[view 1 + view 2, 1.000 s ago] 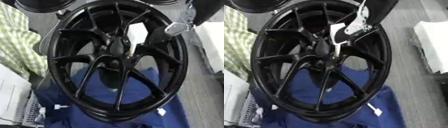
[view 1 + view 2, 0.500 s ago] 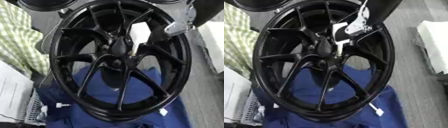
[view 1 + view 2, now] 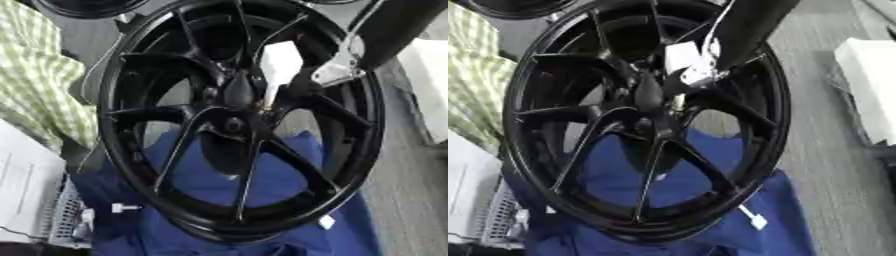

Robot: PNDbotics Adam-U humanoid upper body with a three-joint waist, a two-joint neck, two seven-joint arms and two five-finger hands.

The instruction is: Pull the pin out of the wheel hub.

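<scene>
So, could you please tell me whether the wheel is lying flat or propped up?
Lying flat: the black wheel lies face up, its lower rim resting on the blue cloth, spokes facing the camera.

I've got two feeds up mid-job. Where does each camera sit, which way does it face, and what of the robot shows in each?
Left eye view: in the head, facing down at the black wheel on blue cloth; the right arm enters from the upper right, its hand at the hub.
Right eye view: beside it in the head, same downward aim; the same arm sits nearer the picture's middle.
Shared: wheel, cloth, green checked fabric, same moment. No left hand shows.
</scene>
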